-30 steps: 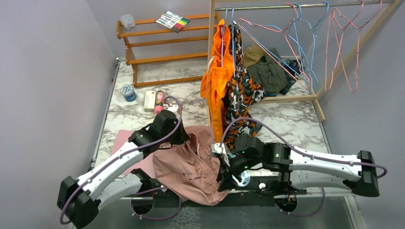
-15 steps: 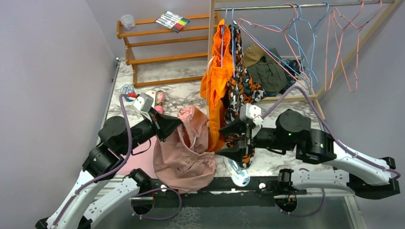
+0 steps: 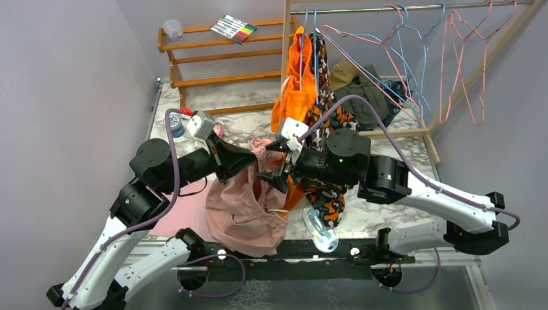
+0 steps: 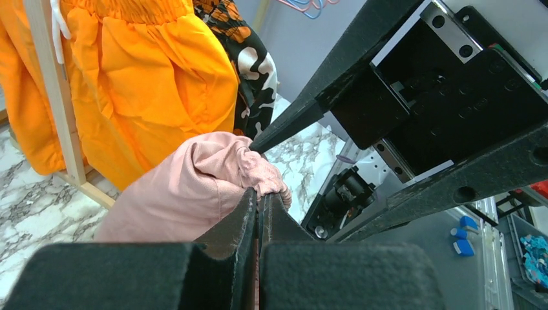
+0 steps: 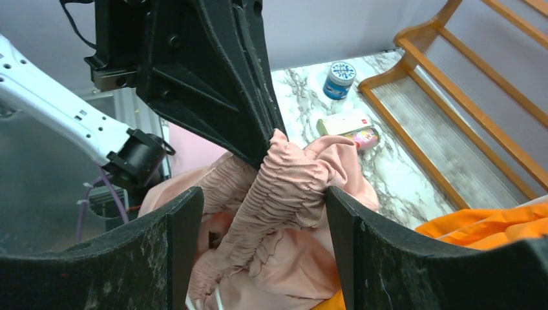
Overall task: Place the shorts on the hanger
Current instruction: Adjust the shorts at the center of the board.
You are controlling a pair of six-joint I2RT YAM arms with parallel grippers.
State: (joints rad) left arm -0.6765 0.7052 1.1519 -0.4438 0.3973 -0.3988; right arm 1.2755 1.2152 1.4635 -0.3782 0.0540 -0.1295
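Shorts (image 3: pixel 242 200) are now hanging lifted, no longer lying flat at near table edge. Your left gripper (image 3: pixel 251 157) is pinching gathered waistband, fingers clamped on fabric. Your right gripper (image 3: pixel 274 165) is reaching in from right, fingers spread wider than before, straddling bunched waistband.

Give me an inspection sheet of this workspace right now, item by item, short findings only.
Surface: marble table, pink mat at the left.
Job's things: shorts bunched, held up by the waistband; hanger on the rail, empty.
Clutter: orange garment and camouflage garment hung on the rail; markers on the wooden shelf; clear bottle near the front edge.
Grippers: left gripper shut on the shorts; right gripper open, jaws either side of the waistband.
Cables: purple cable looped behind each gripper.
Surroundings: grey walls on both sides.
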